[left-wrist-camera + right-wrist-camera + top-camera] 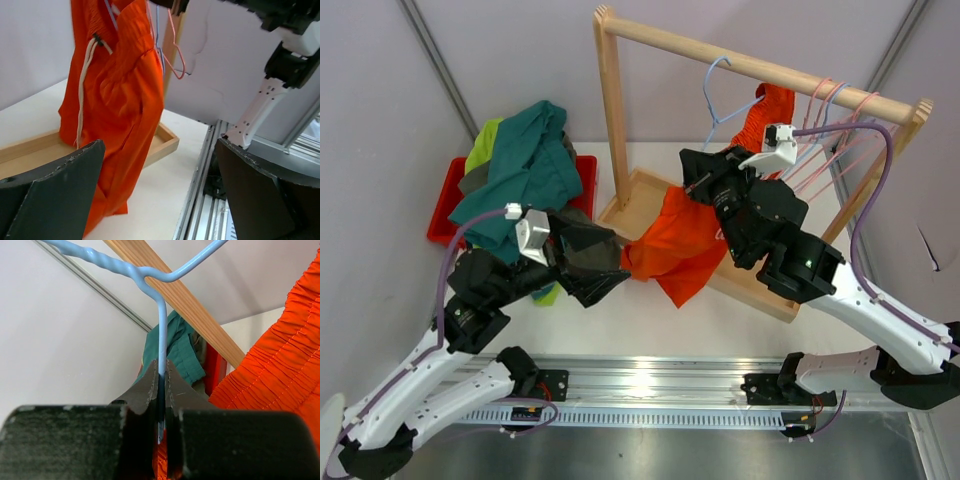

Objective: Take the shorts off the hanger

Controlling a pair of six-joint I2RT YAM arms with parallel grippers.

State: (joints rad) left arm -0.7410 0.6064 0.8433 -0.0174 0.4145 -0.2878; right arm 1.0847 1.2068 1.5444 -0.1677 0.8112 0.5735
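wooden rack [613, 110]; r gripper [162, 385] hides blue hanger [161, 320] base.

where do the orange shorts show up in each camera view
Top external: the orange shorts hang at centre, between the two arms.
Left wrist: they fill the upper left, white drawstring showing.
Right wrist: along the right edge.
Shared landmark: the blue hanger, also visible from the top.

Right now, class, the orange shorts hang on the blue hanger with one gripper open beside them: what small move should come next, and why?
Probably the left gripper should advance and close on the orange shorts. Its fingers stand wide open just short of the cloth, while the right gripper is shut on the blue hanger, steadying it. The shorts still hang from that hanger, so they need gripping before being pulled off.
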